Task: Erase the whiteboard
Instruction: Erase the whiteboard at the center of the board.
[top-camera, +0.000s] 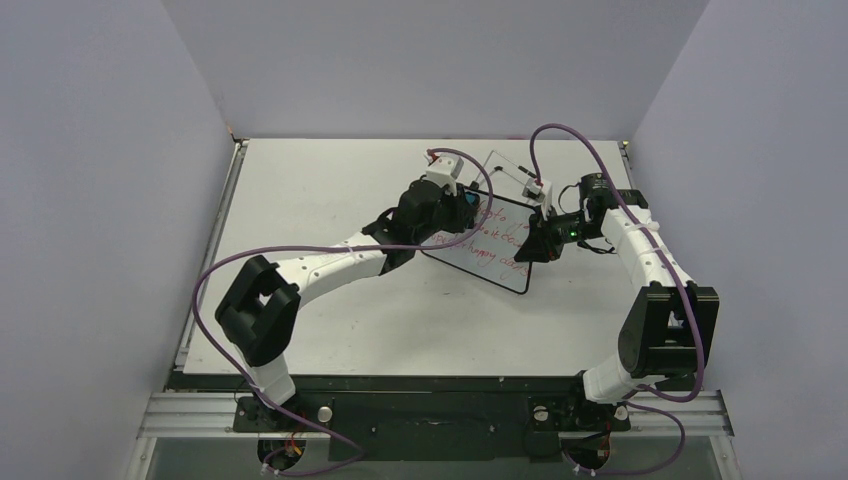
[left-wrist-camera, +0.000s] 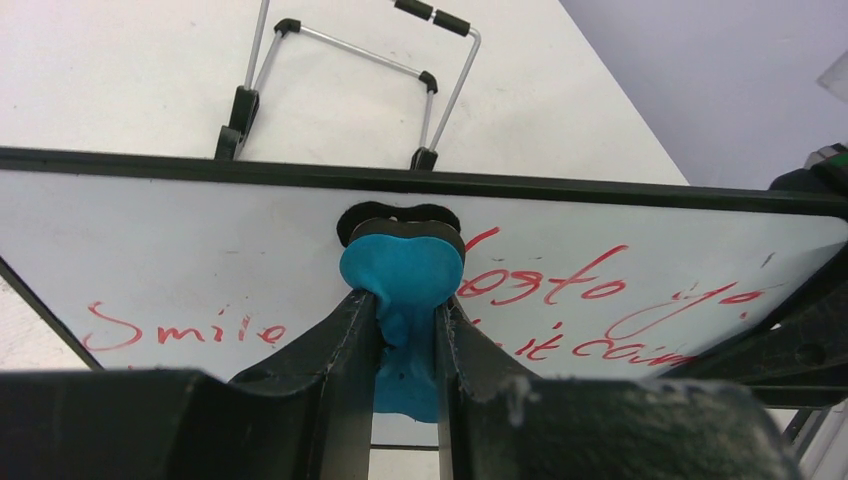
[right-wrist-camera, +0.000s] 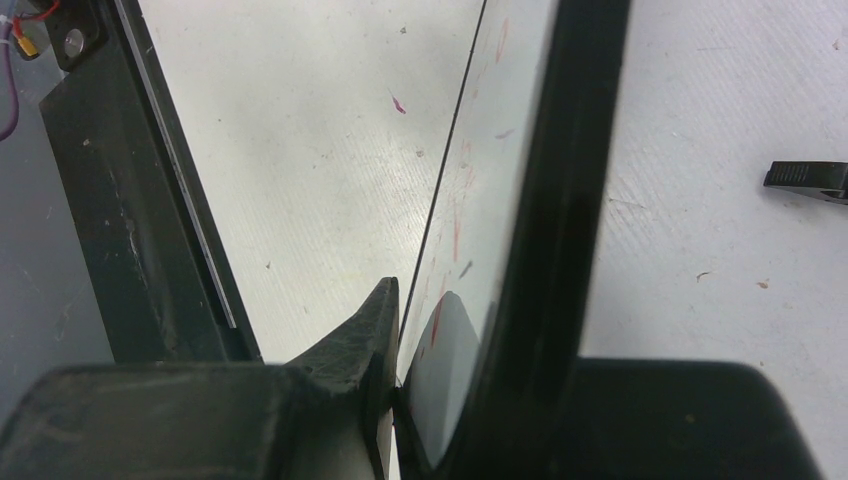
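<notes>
Both arms reach forward, elbows bent, wrists converging. Left gripper (left-wrist-camera: 405, 312) pinches blue eraser (left-wrist-camera: 402, 262); right gripper (top-camera: 540, 238) clamps whiteboard (top-camera: 492, 256) edge.

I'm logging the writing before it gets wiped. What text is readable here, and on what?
"Smile": red handwriting on the whiteboard, left of the blue eraser.
Remaining red handwriting on the whiteboard: partly hidden or too scrawled to read.
Top view: writing too small.
No printed labels or brands.
</notes>
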